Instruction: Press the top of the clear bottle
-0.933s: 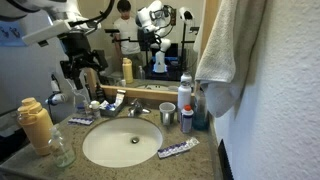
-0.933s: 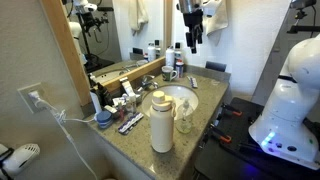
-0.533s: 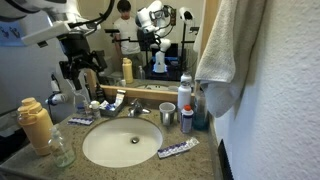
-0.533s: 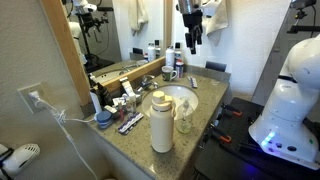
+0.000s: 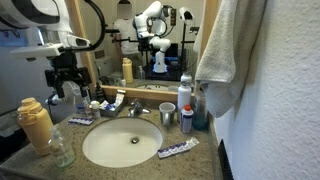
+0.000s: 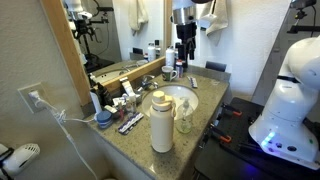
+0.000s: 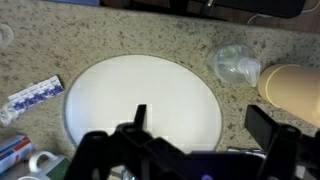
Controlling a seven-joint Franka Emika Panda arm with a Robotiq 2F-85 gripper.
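The clear bottle (image 5: 61, 150) stands on the granite counter at the sink's front corner, next to a tall tan bottle (image 5: 35, 125). Both also show in an exterior view, the clear bottle (image 6: 185, 118) beside the tan one (image 6: 161, 122). In the wrist view the clear bottle (image 7: 235, 65) lies past the basin's rim, with the tan bottle (image 7: 295, 90) at the right edge. My gripper (image 5: 63, 90) (image 6: 182, 60) hangs high above the sink, open and empty. Its two fingers (image 7: 203, 125) frame the white basin (image 7: 140, 95), apart from the bottle.
A faucet (image 5: 135, 108), a metal cup (image 5: 167, 116), a spray can (image 5: 184, 105) and a blue bottle (image 5: 200, 112) stand round the sink. A toothpaste tube (image 5: 177, 150) lies at the front edge. A towel (image 5: 225, 50) hangs at the wall. A mirror is behind.
The arm has swung sideways and a little lower, bringing the gripper over the sink and closer to the side with the bottles. The gripper stays open. Nothing on the counter has moved.
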